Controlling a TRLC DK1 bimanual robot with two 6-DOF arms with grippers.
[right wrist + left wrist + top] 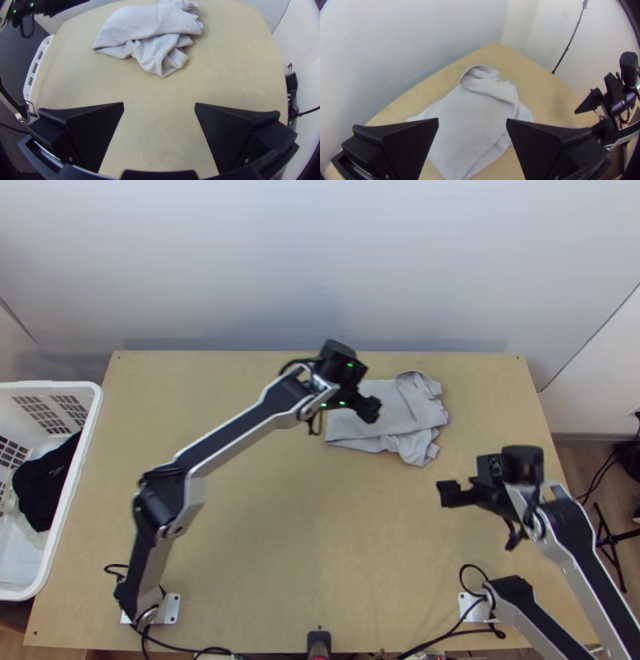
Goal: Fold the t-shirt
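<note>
With shirt (420,420) partly bunched on the far half of the table (240,540), left claw (472,120) spread open above it, and right claw (159,104) open, well apart from it: probably best to smooth loose folds first, then pinch matching corners and lay them over low, without drag.

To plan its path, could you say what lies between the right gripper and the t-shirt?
The right wrist view shows bare tabletop from right gripper to t-shirt.
</note>
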